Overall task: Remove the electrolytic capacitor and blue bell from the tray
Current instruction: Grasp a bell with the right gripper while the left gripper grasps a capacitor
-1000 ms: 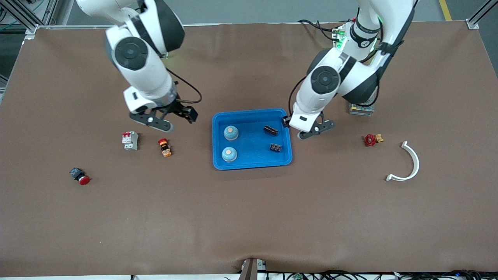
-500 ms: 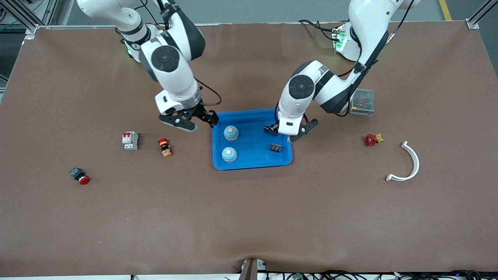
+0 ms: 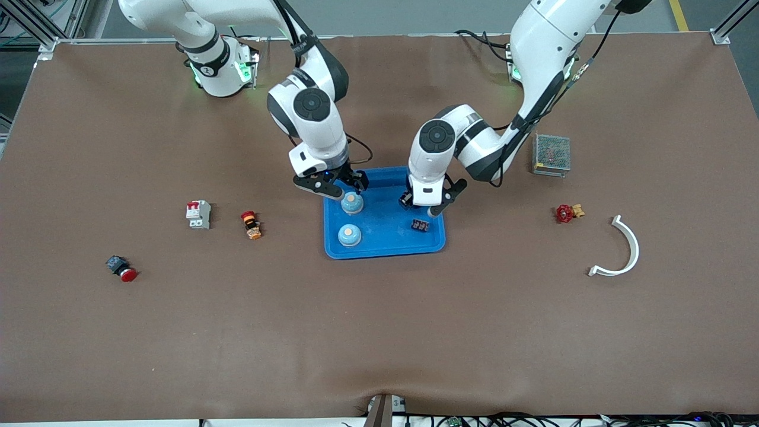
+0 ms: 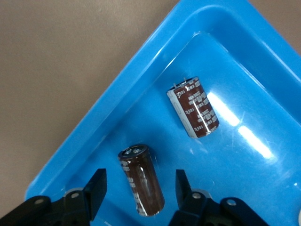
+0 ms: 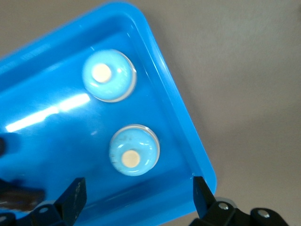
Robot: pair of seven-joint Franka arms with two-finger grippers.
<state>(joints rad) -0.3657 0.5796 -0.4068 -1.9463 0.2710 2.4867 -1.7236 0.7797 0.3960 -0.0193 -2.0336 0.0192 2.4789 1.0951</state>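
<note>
A blue tray (image 3: 384, 249) holds two light-blue bells (image 3: 351, 203) (image 3: 349, 235) and dark capacitors. One capacitor (image 3: 420, 225) lies toward the left arm's end. My right gripper (image 3: 339, 188) is open over the tray rim beside the bell farther from the camera. In the right wrist view this gripper (image 5: 138, 195) hovers beside one bell (image 5: 134, 150); the second bell (image 5: 109, 75) lies past it. My left gripper (image 3: 424, 203) is open low over the tray. In the left wrist view this gripper (image 4: 139, 190) straddles one capacitor (image 4: 141, 181); the second capacitor (image 4: 194, 107) lies apart.
A white circuit breaker (image 3: 198, 214), an orange-red button (image 3: 251, 225) and a red push button (image 3: 121, 268) lie toward the right arm's end. A mesh metal box (image 3: 551, 154), a red valve (image 3: 567, 212) and a white curved piece (image 3: 619, 249) lie toward the left arm's end.
Both arms have swung inward from outside the tray. The right gripper now hangs by the bell farther from the camera, and the left gripper has come down around a capacitor.
</note>
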